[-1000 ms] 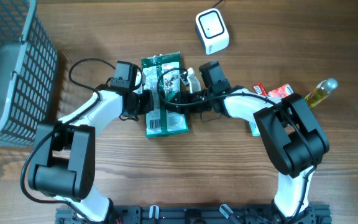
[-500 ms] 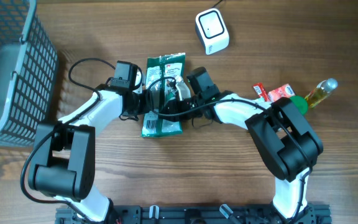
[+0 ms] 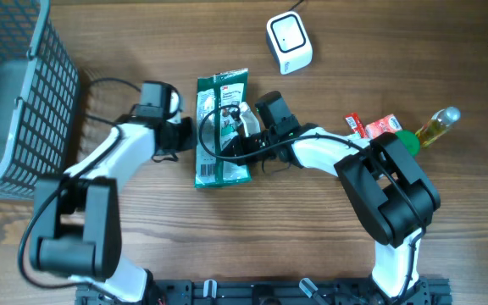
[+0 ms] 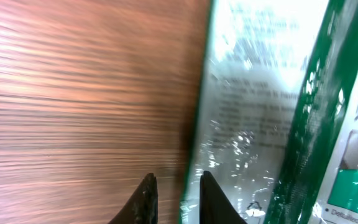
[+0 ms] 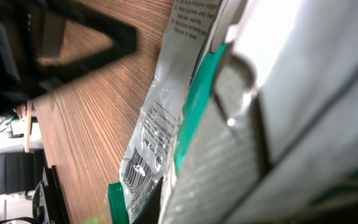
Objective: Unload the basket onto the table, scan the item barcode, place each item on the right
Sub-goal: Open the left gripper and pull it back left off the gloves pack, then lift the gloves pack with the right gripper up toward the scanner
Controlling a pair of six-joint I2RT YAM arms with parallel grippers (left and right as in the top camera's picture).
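The item is a green and clear packet [image 3: 219,157] lying on the wooden table, its barcode [image 5: 138,167] showing in the right wrist view. My right gripper [image 3: 238,127] is shut on the packet's right side, and the film fills that wrist view beside one dark fingertip [image 5: 159,200]. My left gripper [image 3: 190,135] sits at the packet's left edge, open by a narrow gap. In the left wrist view the packet's [image 4: 260,106] edge runs between the two fingertips [image 4: 146,194]. The white scanner [image 3: 289,42] stands at the back, apart from the packet.
A grey mesh basket [image 3: 11,93] fills the far left. To the right lie a red packet [image 3: 373,126] and a tilted bottle of yellow liquid [image 3: 437,124] with a pale grey-blue cap. Black cables loop over the packet near both wrists.
The right gripper moved left and shut on the packet. The left gripper's jaws parted and its arm drew back to the left. The packet now lies straighter.
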